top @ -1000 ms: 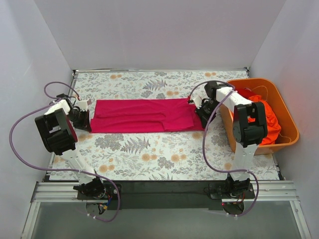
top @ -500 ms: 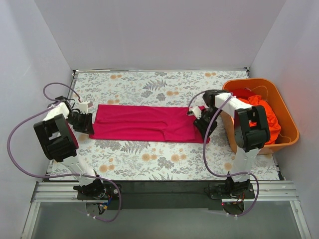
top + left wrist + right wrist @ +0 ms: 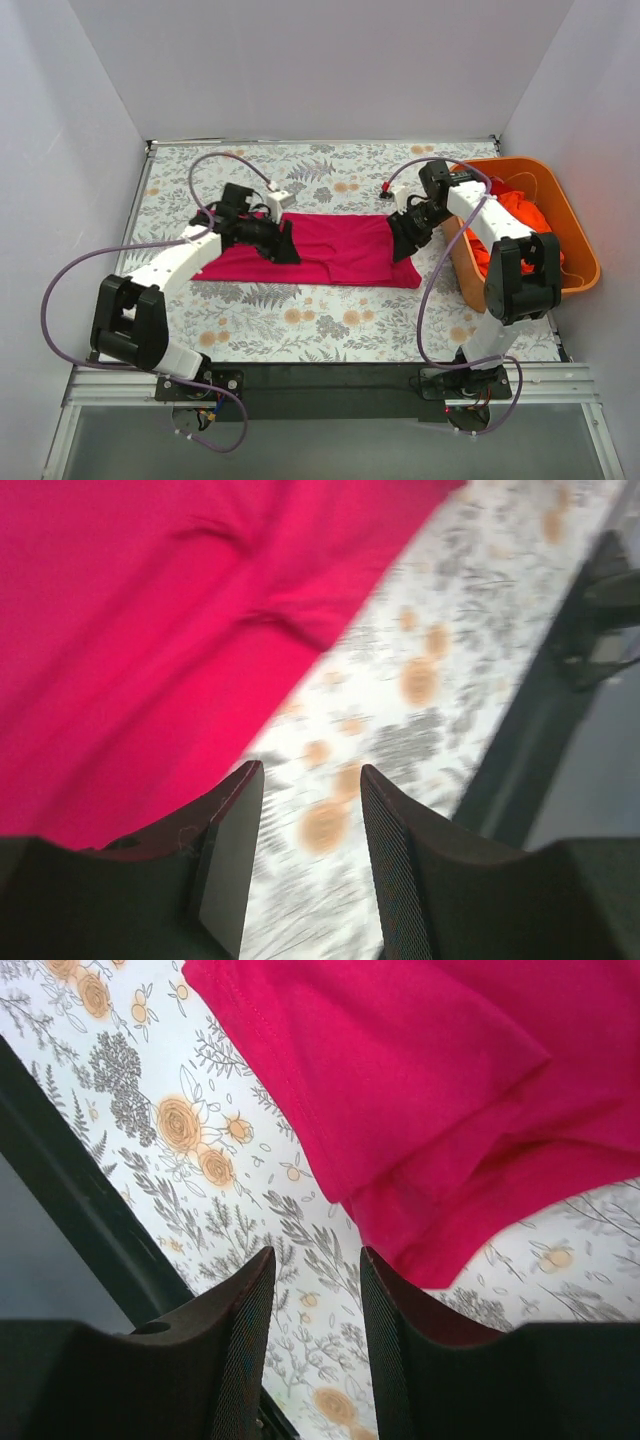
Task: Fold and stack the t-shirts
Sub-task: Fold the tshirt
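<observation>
Our left gripper (image 3: 310,780) and right gripper (image 3: 316,1260) stand narrowly parted, holding nothing. Beneath them, at the centre of the top view, the magenta t-shirt (image 3: 340,248) lies flat. We judge that folding is under way; next we must pinch its edge.

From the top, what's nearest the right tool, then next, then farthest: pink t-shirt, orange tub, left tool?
1. Pink t-shirt: its right end lies at the right tool.
2. Orange tub: close by, on the tool's right.
3. Left tool: across the t-shirt, toward the left.
</observation>
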Robot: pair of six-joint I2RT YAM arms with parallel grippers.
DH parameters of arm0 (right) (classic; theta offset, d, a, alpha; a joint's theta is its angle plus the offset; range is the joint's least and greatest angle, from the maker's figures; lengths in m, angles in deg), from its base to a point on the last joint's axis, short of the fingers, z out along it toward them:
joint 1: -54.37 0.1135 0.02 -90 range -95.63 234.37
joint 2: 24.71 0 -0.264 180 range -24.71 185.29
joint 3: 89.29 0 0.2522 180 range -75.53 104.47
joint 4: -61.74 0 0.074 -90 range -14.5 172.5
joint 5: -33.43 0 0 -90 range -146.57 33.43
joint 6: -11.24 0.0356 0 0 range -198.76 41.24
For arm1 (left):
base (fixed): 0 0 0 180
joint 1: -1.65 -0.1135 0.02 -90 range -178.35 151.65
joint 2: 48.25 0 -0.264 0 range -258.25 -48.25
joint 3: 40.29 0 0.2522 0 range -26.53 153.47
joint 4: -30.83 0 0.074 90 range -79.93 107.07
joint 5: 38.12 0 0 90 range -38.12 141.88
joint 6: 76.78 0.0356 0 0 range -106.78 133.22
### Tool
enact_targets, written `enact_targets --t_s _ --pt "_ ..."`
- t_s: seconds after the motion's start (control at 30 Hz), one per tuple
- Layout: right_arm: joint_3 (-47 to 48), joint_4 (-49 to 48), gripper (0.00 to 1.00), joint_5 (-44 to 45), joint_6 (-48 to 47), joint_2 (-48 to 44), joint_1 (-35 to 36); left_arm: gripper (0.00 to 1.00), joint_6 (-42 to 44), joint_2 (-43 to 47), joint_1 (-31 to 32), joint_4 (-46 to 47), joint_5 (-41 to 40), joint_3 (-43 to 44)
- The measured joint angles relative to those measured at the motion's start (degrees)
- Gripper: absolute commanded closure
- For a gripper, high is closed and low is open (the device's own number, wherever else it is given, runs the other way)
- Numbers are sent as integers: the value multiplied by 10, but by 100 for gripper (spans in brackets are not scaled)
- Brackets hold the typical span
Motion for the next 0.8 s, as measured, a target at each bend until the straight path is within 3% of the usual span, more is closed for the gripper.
enact_targets --t_s 0.1,0.27,0.5,0.8 --pt "-16 -15 53 -21 17 22 1 55 -118 -6 90 78 4 -50" --pt "-42 -38 52 -38 35 51 1 54 -259 -31 161 180 -17 -83" --pt "-69 -79 52 -36 53 85 1 53 -366 -120 184 257 -51 -83" --pt "-97 -115 55 -19 70 109 1 54 -416 -174 197 288 -73 -83"
